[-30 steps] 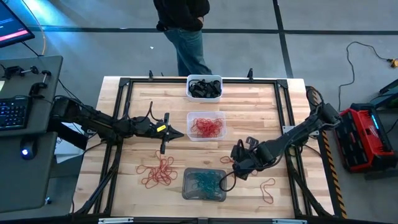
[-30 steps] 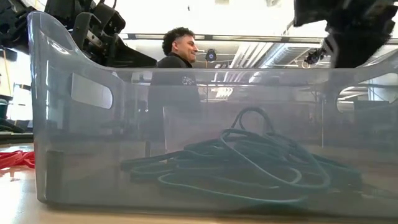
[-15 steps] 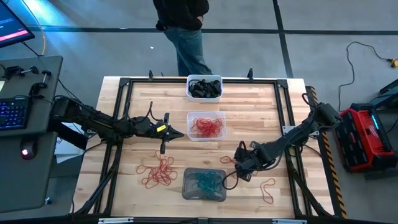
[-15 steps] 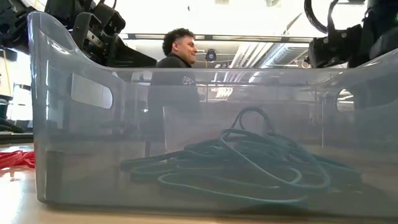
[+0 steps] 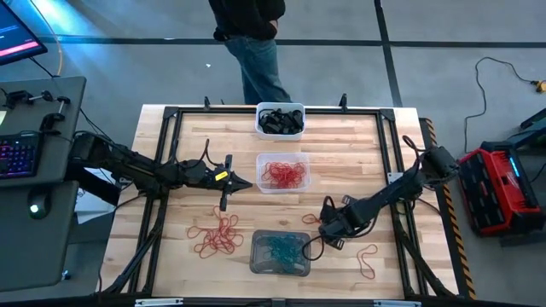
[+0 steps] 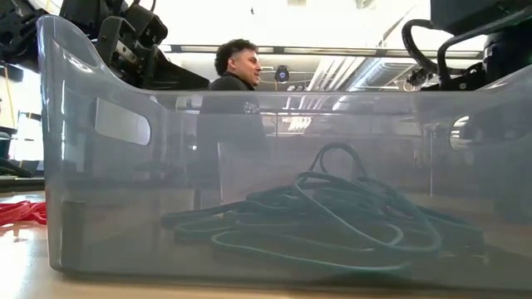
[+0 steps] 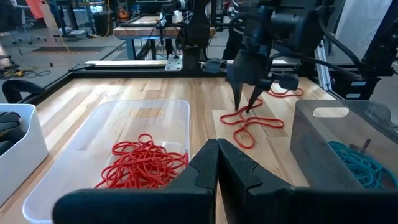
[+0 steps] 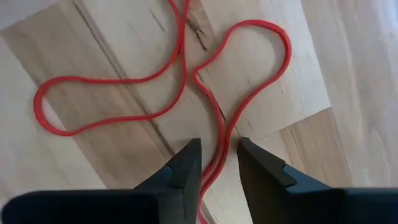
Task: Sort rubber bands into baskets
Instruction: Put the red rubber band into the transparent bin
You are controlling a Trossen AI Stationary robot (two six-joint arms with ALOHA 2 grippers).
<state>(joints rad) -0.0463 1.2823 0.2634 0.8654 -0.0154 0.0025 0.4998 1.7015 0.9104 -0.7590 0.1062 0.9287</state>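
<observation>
**A:** Why do you have things set out this way?

**B:** Your table (image 5: 188, 136) carries three tubs in a line from far to near: the white basket (image 5: 280, 118) with black bands, the clear basket (image 5: 283, 171) with red ones, the grey basket (image 5: 281, 252) with teal ones. Colours stay apart that way. Your left gripper (image 5: 245, 182) waits left of the clear basket, jaws clenched on nothing.

**A:** And the right one?

**B:** Your right gripper (image 5: 325, 228) is low, just right of the grey basket, jaws parted astride a loose red rubber band (image 8: 186, 74), likely ready to pinch it.

**A:** What does each view add?

**B:** From above that band is barely visible; the right wrist view shows the strand running between the fingers (image 8: 183, 165). Only the overhead view shows the whole red pile (image 5: 216, 236) near left.
</observation>
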